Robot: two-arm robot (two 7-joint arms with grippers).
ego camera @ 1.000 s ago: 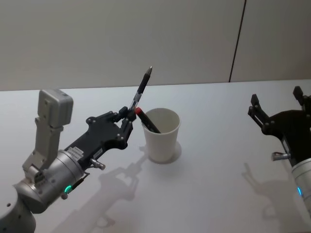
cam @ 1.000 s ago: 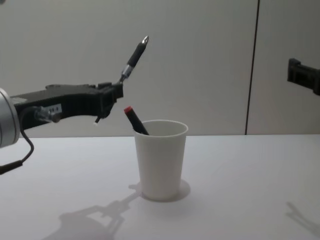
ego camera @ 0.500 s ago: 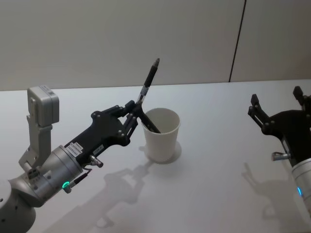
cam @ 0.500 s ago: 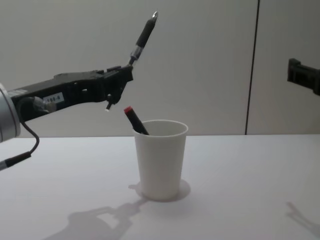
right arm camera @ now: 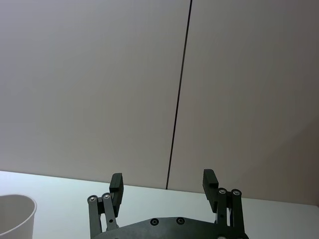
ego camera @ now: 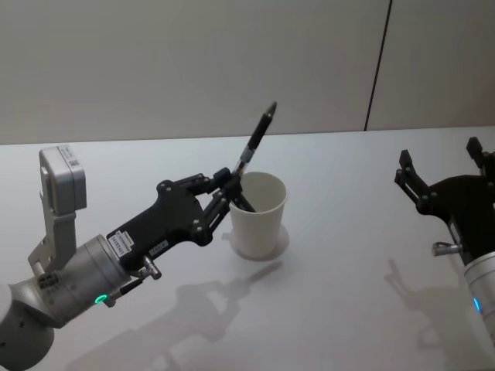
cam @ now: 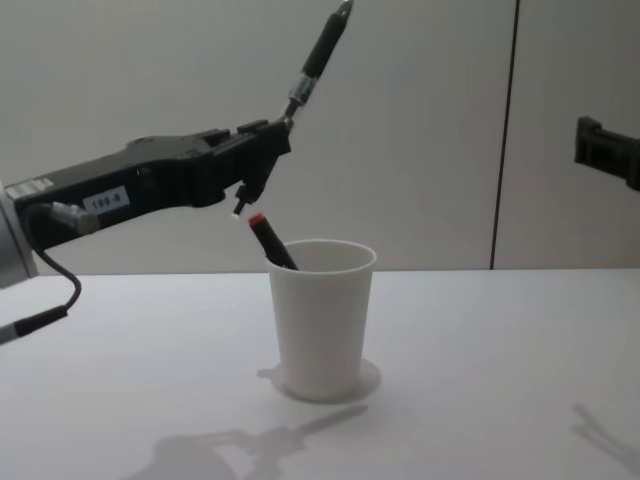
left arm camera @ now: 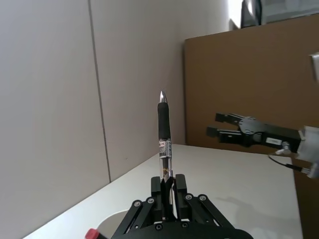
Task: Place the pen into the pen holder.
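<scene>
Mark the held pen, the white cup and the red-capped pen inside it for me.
held pen [cam: 320, 50], chest view, black grip section.
white cup [cam: 322, 330], chest view, front wall.
red-capped pen [cam: 272, 244], chest view, black barrel above the rim.

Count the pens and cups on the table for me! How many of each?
Cups: 1, the white paper cup.
Pens: 2, the black pen in the left gripper and the red-tipped pen leaning in the cup.
Total: 3.
</scene>
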